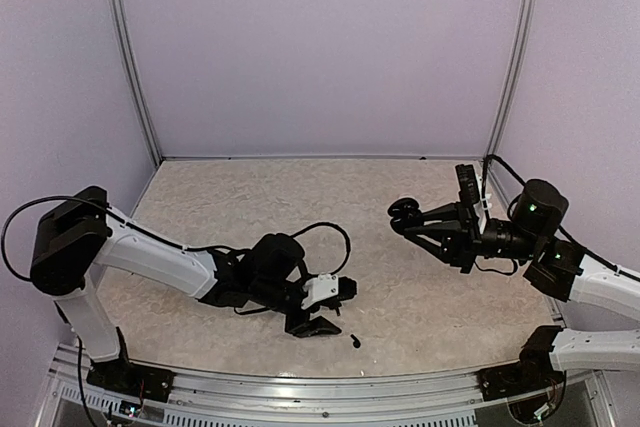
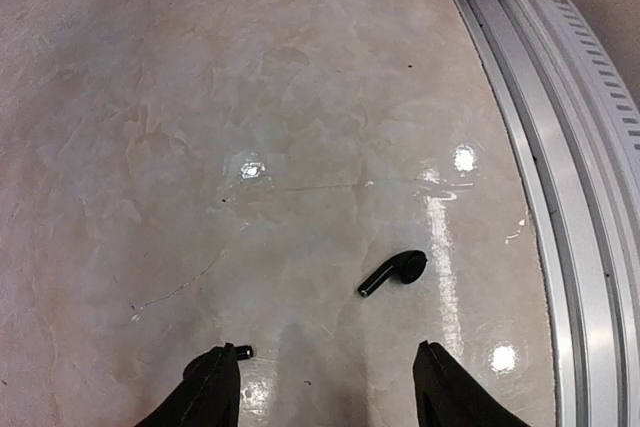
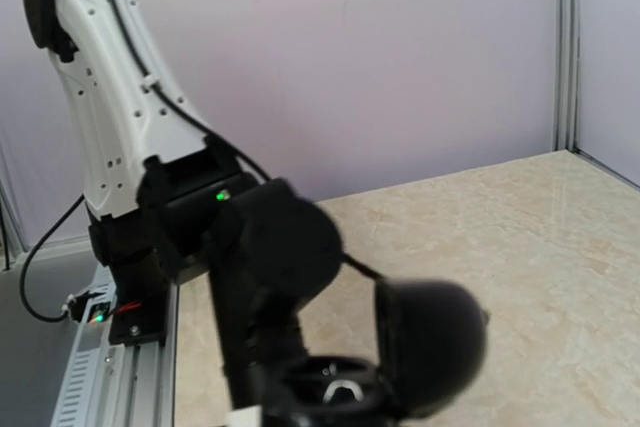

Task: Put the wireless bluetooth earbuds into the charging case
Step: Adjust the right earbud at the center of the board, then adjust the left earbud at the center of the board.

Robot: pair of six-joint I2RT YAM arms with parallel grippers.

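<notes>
Beige marble-patterned table (image 1: 200, 197) is spread beneath both arms. At the left, the left tool (image 1: 333, 309) is held low over the near part of the table, its fingers (image 2: 218, 387) spread apart with nothing between them. Just beside it, on its near right, one glossy black bean-shaped earbud (image 2: 394, 273) is laid flat on the table, close to the aluminium rail (image 2: 560, 197). At the right, the small round black charging case (image 1: 404, 213) is pinched in the right tool (image 1: 418, 219), raised above the table, its hinged lid swung open.
</notes>
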